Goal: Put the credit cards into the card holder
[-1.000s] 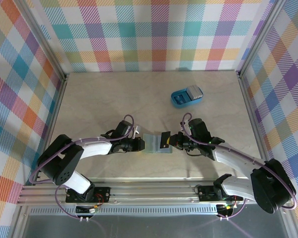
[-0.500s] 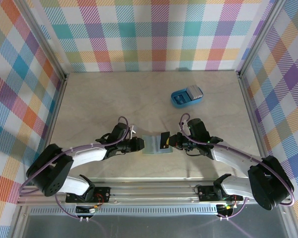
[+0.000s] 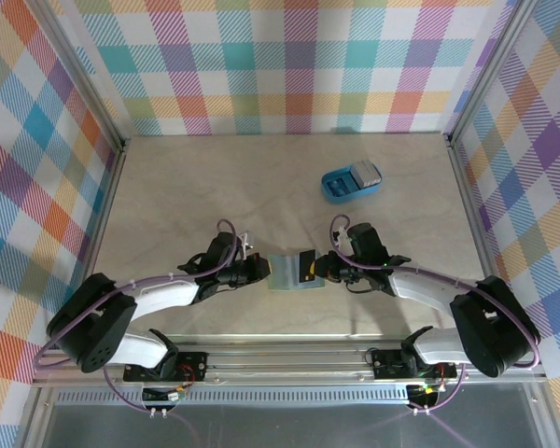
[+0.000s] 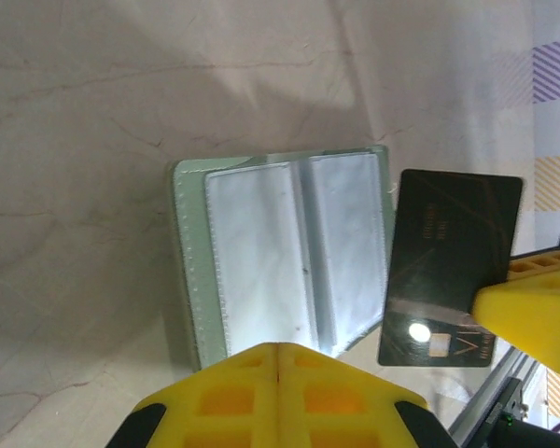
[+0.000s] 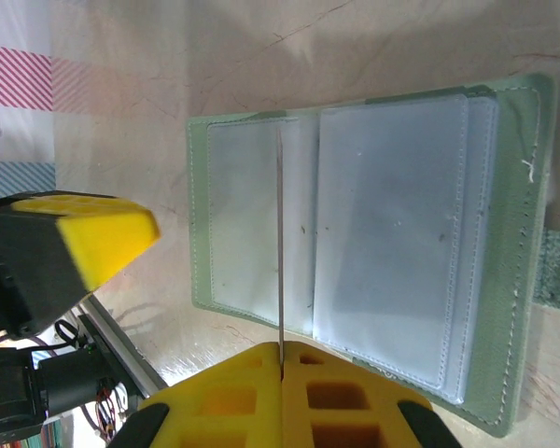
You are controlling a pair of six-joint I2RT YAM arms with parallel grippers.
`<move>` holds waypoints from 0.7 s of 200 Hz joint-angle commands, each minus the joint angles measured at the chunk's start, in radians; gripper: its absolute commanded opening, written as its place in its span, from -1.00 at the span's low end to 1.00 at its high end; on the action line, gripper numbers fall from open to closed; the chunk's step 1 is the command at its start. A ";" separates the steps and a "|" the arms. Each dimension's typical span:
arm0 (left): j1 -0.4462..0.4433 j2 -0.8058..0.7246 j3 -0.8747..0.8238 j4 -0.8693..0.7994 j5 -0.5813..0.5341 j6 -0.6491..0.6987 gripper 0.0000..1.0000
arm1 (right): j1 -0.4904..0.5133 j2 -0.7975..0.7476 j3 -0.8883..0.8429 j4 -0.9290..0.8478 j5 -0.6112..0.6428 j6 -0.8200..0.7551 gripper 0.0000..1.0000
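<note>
Found the card holder (image 3: pixel 287 273) lying open and flat on the counter (image 3: pixel 187 187), between the 2 arms, clear sleeves up, spine running 12 to 6 o'clock in the overhead view. Saw the same spread of 2 clear leaves inside a sage-green cover from the left wrist (image 4: pixel 280 257) and the right wrist (image 5: pixel 383 233).

Noted the right end effector (image 3: pixel 315 268) clamped on 1 dark credit card (image 3: pixel 306 266), gripped by its right long edge and tilted, with the face turned toward the left arm (image 4: pixel 453 266). From its own wrist, read that card only as a thin edge-on line (image 5: pixel 280 252) rising from between closed jaws (image 5: pixel 282 350) and crossing the holder near the spine. Placed the holder at 9 o'clock from this end effector, just beside the card, and the card's long axis roughly parallel to the spine. Judged the right arm the nearer one for the insertion, needing a short shift toward 9 o'clock to meet a sleeve mouth; could not tell on which side the sleeves open.

Saw the left end effector (image 3: pixel 261 272) fully closed on nothing visible (image 4: pixel 277 350), at the holder's 9 o'clock edge; could not tell contact from hovering.

Spotted 1 grey-white card (image 3: pixel 365 173) in the blue tray (image 3: pixel 336 187), well apart toward 1 o'clock.

Made out pale lettering, a small chip-like square and a V-shaped mark on the dark card; too small to read. Found no other writing or brand.
</note>
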 commanded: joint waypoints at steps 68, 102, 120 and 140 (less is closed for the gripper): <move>-0.004 0.148 0.001 0.096 -0.017 0.023 -0.99 | 0.005 0.049 0.046 0.003 -0.021 -0.084 -1.00; -0.003 0.141 -0.004 0.080 -0.040 0.037 -1.00 | 0.005 0.100 0.061 0.025 -0.046 -0.068 -1.00; -0.003 0.136 -0.008 0.073 -0.058 0.045 -1.00 | 0.005 0.121 0.065 0.042 -0.057 -0.061 -1.00; -0.003 0.134 -0.011 0.067 -0.068 0.056 -1.00 | 0.005 0.143 0.058 0.080 -0.078 -0.045 -1.00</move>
